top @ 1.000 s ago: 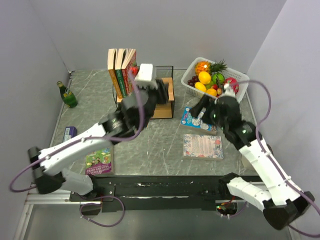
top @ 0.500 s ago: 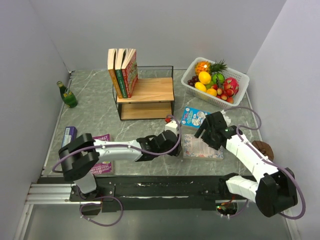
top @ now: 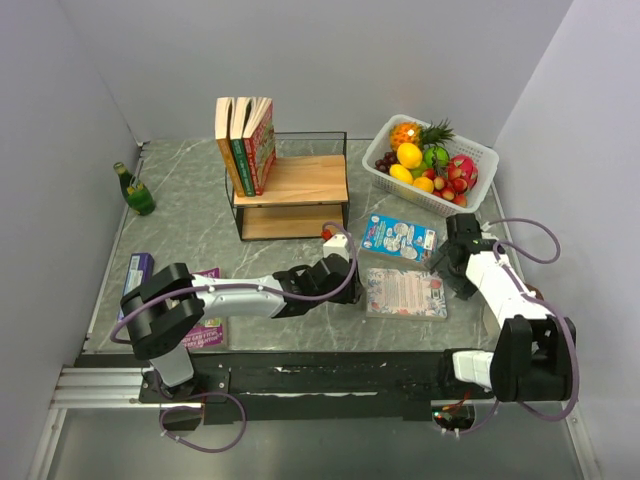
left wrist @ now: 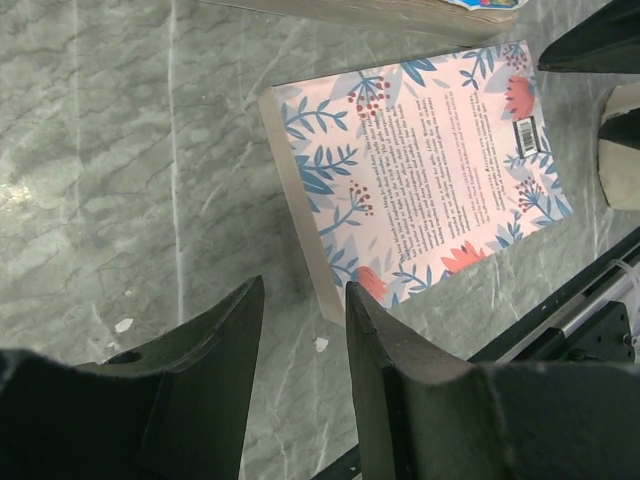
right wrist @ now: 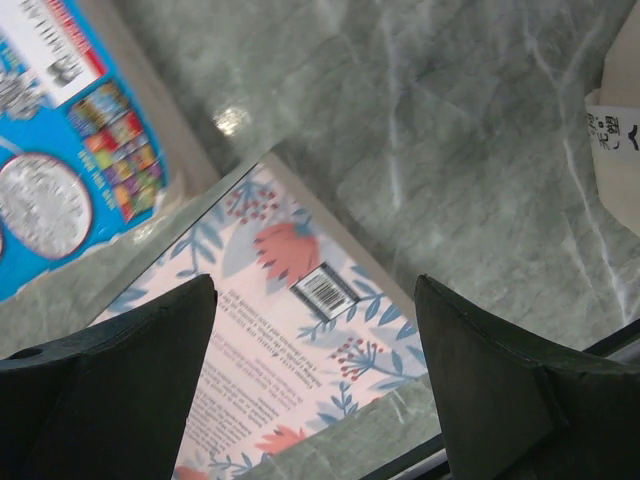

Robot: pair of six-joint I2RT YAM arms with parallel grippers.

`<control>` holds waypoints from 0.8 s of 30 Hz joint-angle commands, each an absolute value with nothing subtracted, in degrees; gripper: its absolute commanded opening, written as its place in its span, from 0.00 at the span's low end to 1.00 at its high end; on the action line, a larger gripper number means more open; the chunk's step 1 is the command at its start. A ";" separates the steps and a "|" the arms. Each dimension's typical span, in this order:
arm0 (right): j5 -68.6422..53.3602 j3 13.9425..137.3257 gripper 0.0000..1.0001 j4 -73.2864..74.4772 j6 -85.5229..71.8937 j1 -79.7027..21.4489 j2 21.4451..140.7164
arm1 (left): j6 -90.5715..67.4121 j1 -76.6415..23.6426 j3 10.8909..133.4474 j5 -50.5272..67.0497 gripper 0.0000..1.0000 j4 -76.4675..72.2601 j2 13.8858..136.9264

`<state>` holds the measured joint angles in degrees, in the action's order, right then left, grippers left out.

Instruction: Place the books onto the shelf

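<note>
We saw the left gripper (left wrist: 298, 298) low over the table (left wrist: 120, 150). Its jaws were partly apart and held nothing. One tip sat at the near corner of the pink book (left wrist: 420, 170), and we could not tell if it touched. That book lay flat. The right gripper (right wrist: 310, 295) hung over its barcode corner, jaws wide and empty. A blue book (top: 398, 236) lay flat just behind the pink one, toward the basket (top: 472, 143). Three books (top: 245, 135) stood upright at the left end of the shelf (top: 310, 180), on its top board. A purple book (top: 205, 325) lay flat, partly under the left arm.
</note>
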<state>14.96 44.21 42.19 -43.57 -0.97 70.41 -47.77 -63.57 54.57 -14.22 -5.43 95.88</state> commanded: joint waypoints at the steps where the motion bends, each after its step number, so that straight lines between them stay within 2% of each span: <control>1: 11.18 41.49 0.87 38.87 -42.98 2.10 71.98 | -48.96 -63.72 53.97 -12.57 0.44 -8.61 94.92; 7: 1.94 37.36 0.84 31.56 -43.24 3.69 74.88 | -49.57 -63.72 52.91 -10.81 0.44 -9.23 95.01; 13: -3.42 34.02 0.79 27.25 -42.62 2.38 72.69 | -50.19 -63.72 51.59 -11.07 0.44 -8.79 94.75; 20: -4.57 30.68 0.78 27.16 -48.86 -12.29 67.07 | -52.12 -63.72 47.47 -15.80 0.43 -5.19 89.83; 24: -4.13 27.87 0.78 26.81 -54.04 -24.31 64.60 | -54.22 -63.81 42.47 -20.20 0.43 -1.42 81.68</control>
